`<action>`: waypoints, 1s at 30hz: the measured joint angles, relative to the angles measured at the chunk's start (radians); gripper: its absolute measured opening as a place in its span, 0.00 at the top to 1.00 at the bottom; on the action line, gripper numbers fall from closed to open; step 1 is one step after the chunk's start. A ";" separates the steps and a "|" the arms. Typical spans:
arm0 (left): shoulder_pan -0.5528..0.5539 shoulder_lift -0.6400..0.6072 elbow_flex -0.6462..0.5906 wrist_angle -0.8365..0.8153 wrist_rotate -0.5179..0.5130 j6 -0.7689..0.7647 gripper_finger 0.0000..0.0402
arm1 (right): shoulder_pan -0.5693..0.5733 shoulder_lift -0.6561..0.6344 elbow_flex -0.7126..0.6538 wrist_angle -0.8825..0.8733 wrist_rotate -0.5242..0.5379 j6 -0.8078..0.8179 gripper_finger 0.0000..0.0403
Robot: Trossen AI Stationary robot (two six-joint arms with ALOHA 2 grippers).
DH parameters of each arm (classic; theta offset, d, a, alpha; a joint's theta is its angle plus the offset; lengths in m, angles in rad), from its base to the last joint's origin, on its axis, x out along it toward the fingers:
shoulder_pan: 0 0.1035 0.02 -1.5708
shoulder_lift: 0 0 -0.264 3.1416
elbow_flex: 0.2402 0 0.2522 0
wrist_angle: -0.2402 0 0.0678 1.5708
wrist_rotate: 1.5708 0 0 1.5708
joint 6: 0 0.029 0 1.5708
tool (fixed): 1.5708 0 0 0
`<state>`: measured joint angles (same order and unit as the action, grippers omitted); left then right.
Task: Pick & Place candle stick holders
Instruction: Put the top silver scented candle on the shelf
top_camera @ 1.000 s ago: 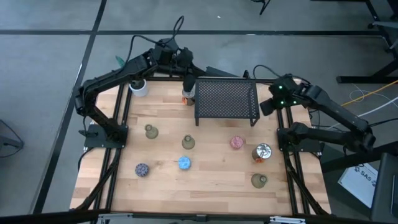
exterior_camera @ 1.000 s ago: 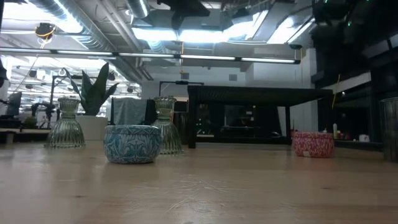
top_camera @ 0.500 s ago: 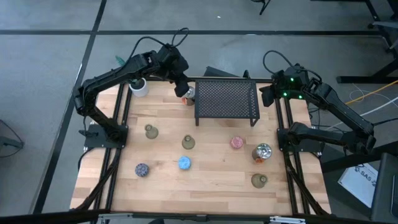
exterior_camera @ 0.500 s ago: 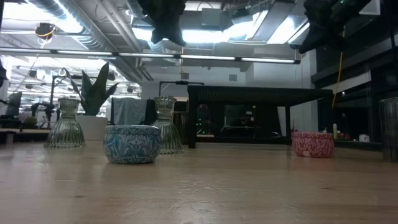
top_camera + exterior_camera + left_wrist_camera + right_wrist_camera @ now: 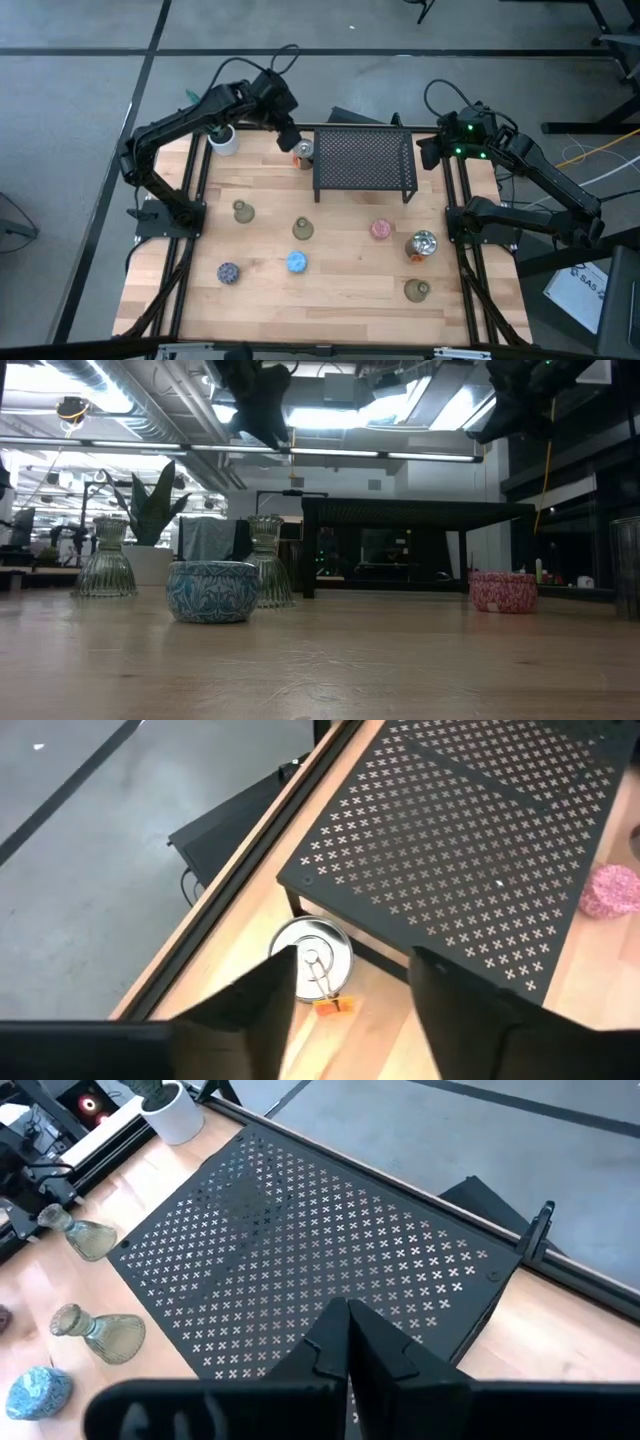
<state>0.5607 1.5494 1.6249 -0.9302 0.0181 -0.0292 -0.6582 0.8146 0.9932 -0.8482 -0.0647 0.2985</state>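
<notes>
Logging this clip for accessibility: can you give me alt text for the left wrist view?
A silvery holder with an orange tag stands on the wooden table by the corner of a black mesh rack, seen between the left gripper's open fingers. A pink holder shows past the rack's far edge.

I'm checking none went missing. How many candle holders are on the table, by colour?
Olive-green glass: 3
Silvery with orange: 2
Blue: 1
Pink: 1
Purple-speckled: 1
Total: 8
</notes>
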 joint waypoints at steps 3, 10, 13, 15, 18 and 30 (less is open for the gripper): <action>0.006 0.000 0.000 0.000 0.000 0.001 0.39 | 0.000 0.000 0.000 0.000 -0.019 0.001 0.98; 0.005 0.002 0.001 -0.001 -0.011 0.060 0.22 | 0.000 0.000 0.000 0.000 -0.026 0.001 0.98; 0.005 0.005 0.001 -0.005 -0.021 0.068 0.16 | 0.000 0.000 0.000 -0.003 -0.026 0.001 0.98; 0.005 0.005 0.001 -0.004 -0.034 0.071 0.12 | 0.000 0.000 0.000 -0.005 -0.026 0.001 0.98; 0.005 0.010 0.001 -0.008 -0.069 0.077 0.06 | 0.000 0.000 0.000 -0.008 -0.026 0.001 0.98; 0.006 0.115 0.002 -0.067 -0.079 0.092 0.00 | 0.000 0.000 0.000 -0.008 -0.026 0.019 0.98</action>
<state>0.5667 1.6646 1.6272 -0.9971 -0.0612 0.0626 -0.6584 0.8146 0.9932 -0.8558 -0.0909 0.3175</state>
